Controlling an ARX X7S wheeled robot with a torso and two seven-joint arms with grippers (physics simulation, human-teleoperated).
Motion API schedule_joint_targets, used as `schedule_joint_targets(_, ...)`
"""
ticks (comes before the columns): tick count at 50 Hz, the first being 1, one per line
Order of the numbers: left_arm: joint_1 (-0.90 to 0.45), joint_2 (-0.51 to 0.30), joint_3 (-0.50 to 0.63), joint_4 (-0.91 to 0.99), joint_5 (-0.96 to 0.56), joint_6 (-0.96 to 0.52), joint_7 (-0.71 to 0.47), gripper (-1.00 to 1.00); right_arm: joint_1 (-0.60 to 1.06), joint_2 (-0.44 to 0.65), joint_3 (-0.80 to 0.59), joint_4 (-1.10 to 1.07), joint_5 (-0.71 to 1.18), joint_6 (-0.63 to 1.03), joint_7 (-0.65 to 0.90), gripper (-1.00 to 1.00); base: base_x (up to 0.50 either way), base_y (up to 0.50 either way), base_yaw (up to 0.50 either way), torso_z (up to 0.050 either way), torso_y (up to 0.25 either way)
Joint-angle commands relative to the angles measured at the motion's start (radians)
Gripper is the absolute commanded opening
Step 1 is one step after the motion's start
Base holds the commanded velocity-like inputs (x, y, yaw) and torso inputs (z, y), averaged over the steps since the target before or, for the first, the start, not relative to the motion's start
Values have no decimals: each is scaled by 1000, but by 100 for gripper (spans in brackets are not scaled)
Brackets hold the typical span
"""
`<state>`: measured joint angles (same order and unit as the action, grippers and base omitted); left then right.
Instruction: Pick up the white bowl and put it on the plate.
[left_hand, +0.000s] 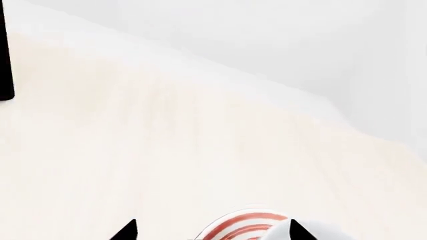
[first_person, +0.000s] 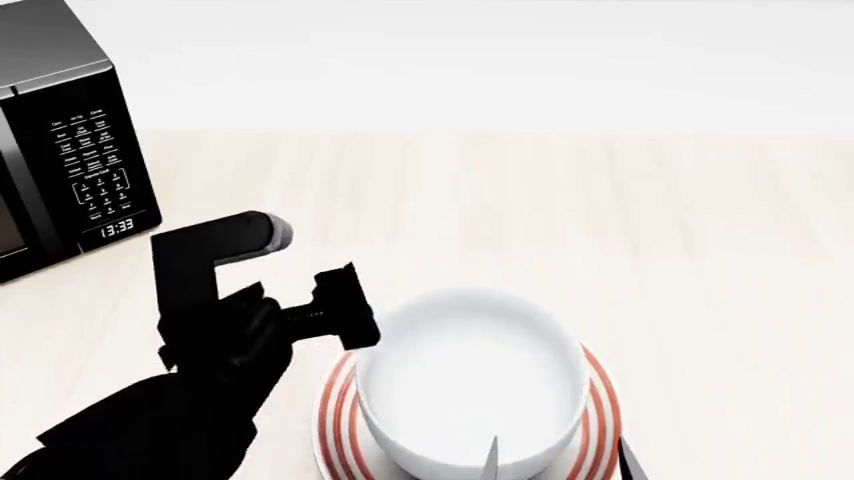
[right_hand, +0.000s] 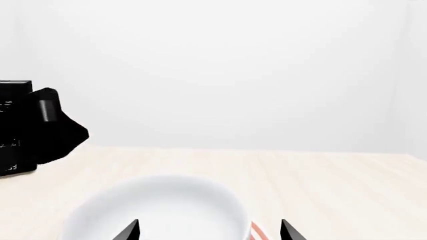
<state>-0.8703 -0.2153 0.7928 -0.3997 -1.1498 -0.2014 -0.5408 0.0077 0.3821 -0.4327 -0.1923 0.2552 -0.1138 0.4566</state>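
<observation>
The white bowl (first_person: 467, 370) sits upright on the red-ringed plate (first_person: 336, 410) at the table's front middle. My left gripper (first_person: 350, 308) is open and empty, just left of the bowl's rim. In the left wrist view (left_hand: 210, 231) its tips are wide apart, with the plate (left_hand: 243, 222) between them and the bowl's edge (left_hand: 277, 236) by one tip. My right gripper (first_person: 561, 462) is open at the bowl's near right side. In the right wrist view (right_hand: 209, 231) one tip is over the bowl (right_hand: 160, 205) and the other is outside it, past the plate's rim (right_hand: 255, 231).
A black microwave (first_person: 67, 150) stands at the table's back left and also shows in the left wrist view. The light wooden table (first_person: 601, 230) stretches behind and to the right of the plate, against a white wall.
</observation>
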Motion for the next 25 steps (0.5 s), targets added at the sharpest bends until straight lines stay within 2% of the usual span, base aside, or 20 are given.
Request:
schedule_joint_targets(1,48,-101,13,286,147,59,-114,100,0,-15,24,-15,-21,0,-23,100,0,0,0,0,0)
schedule_joint_targets(12,137,-224,30,495,240,91,-219,100,-9,14,27,-138,-43,48,7,100,0,0,0,0,0)
schedule_joint_targets(25,239,-331,44,656,354,127,-324,100,-20,49,29,-305,-77,125,44,100,0,0,0,0,0)
